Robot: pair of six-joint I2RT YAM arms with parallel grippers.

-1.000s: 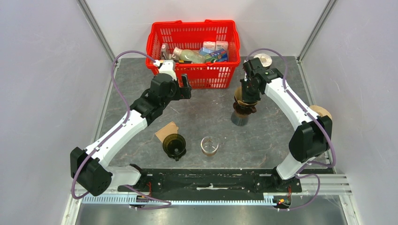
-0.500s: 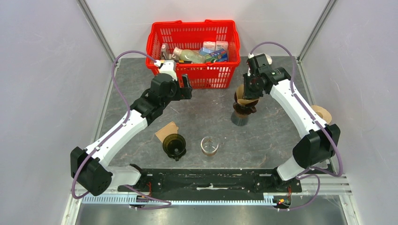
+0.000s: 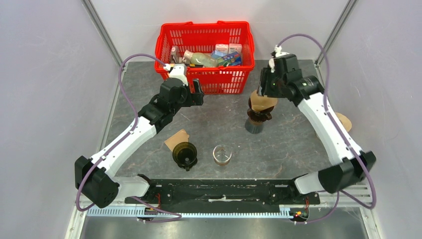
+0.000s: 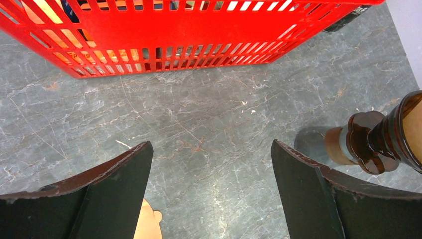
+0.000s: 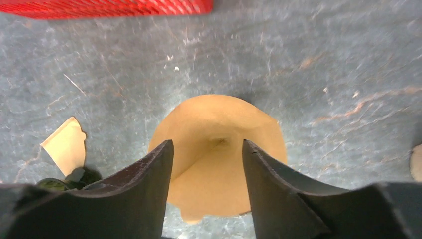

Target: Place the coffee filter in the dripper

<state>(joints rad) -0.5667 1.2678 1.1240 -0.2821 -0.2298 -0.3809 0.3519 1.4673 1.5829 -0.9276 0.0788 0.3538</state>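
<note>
The tan paper coffee filter (image 3: pixel 262 102) sits opened as a cone in the brown dripper (image 3: pixel 259 116), which stands on a grey cup (image 3: pixel 254 126). My right gripper (image 3: pixel 266 85) hovers just above and behind it, open. In the right wrist view the filter (image 5: pixel 219 154) lies below, between the spread fingers (image 5: pixel 149 179), with nothing gripped by the right gripper (image 5: pixel 207 149). My left gripper (image 3: pixel 196 92) hangs open near the basket's front. In the left wrist view the left gripper (image 4: pixel 211 152) is over bare table, and the dripper (image 4: pixel 380 142) stands far right.
A red basket (image 3: pixel 164 45) of groceries stands at the back. A dark green dripper (image 3: pixel 185 153) with a flat filter (image 3: pixel 176 138) beside it and a glass (image 3: pixel 222 154) sit near the front. More tan filters (image 3: pixel 344 119) lie at the right edge.
My right gripper opened, let go of the filter, and rose up and back. The filter stays in the brown dripper. The left arm has not moved.
</note>
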